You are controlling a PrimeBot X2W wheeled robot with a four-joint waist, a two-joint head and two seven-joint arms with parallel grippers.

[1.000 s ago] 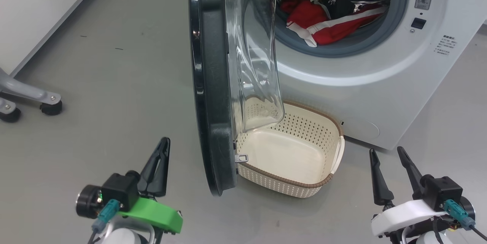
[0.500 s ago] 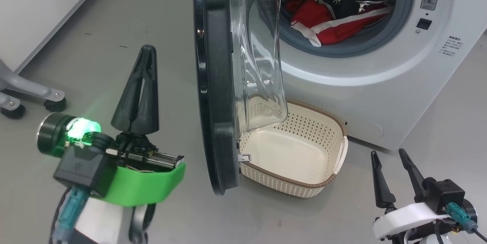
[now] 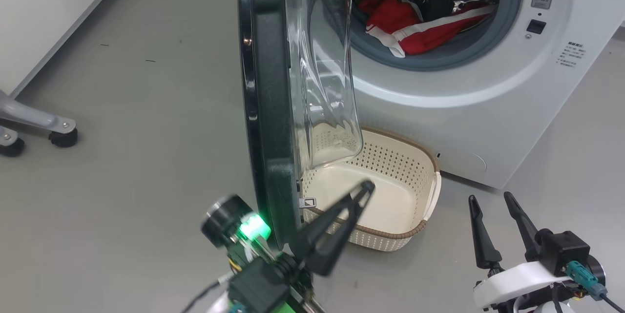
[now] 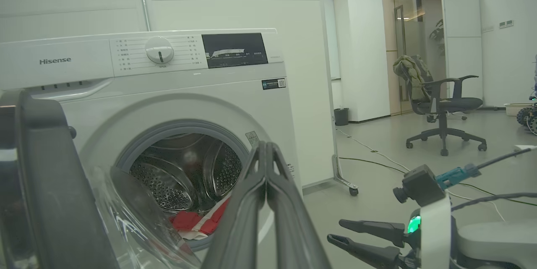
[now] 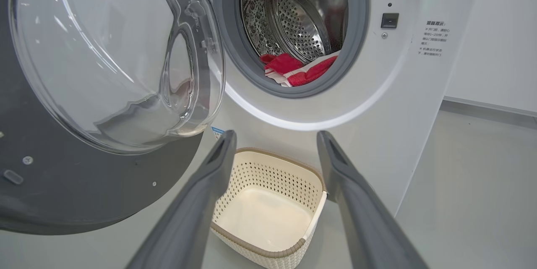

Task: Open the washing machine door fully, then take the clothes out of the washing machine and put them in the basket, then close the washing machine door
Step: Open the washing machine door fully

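Observation:
The washing machine (image 3: 439, 117) stands with its door (image 3: 266, 108) swung out, edge-on to me, glass bowl facing the drum. Red clothes (image 3: 415, 25) with white stripes lie at the drum's mouth. The cream basket (image 3: 390, 159) sits empty on the floor below the opening. My left gripper (image 3: 366, 188) is shut and holds nothing; it is by the door's bottom edge, its tip showing over the basket's front. The left wrist view looks past these fingers (image 4: 265, 164) at the clothes (image 4: 197, 223). My right gripper (image 3: 489, 197) is open to the basket's right, framing the basket (image 5: 268, 176).
A grey caster leg (image 3: 49, 127) stands on the floor at far left, beside a white wall (image 3: 39, 10). In the left wrist view an office chair (image 4: 440, 105) and floor cables (image 4: 377, 158) lie to the machine's right.
My left gripper, still shut, rose beside the door, then swung down and right to the door's bottom edge, pointing over the basket. The right gripper stayed put. The camera shifted slightly.

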